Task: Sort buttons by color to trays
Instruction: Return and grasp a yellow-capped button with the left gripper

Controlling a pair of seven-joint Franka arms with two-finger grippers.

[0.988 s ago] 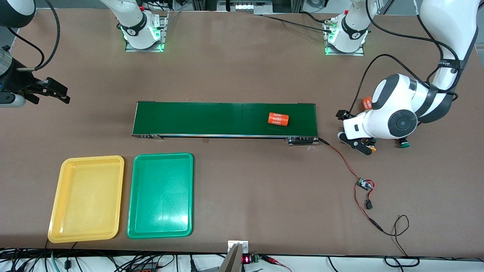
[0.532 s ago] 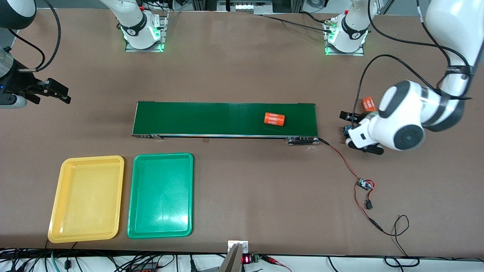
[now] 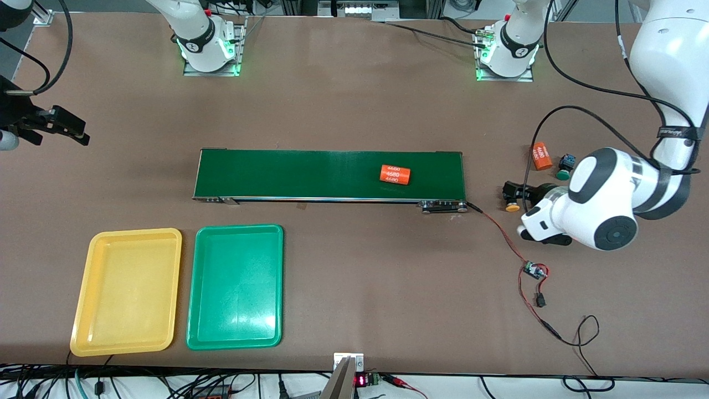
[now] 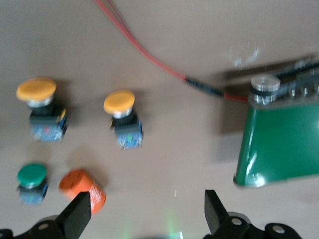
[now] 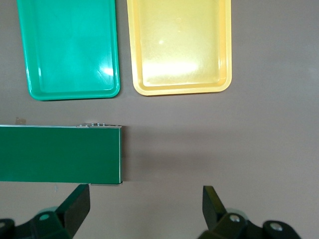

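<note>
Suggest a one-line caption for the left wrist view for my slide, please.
Open left gripper above two yellow buttons, a green button and an orange cylinder beside the belt's end.

A matte brown table (image 3: pixel 343 111) fills the view under even light, with tangled cables (image 3: pixel 166 385) along its 6 o'clock edge and metal framing at 12 o'clock
</note>
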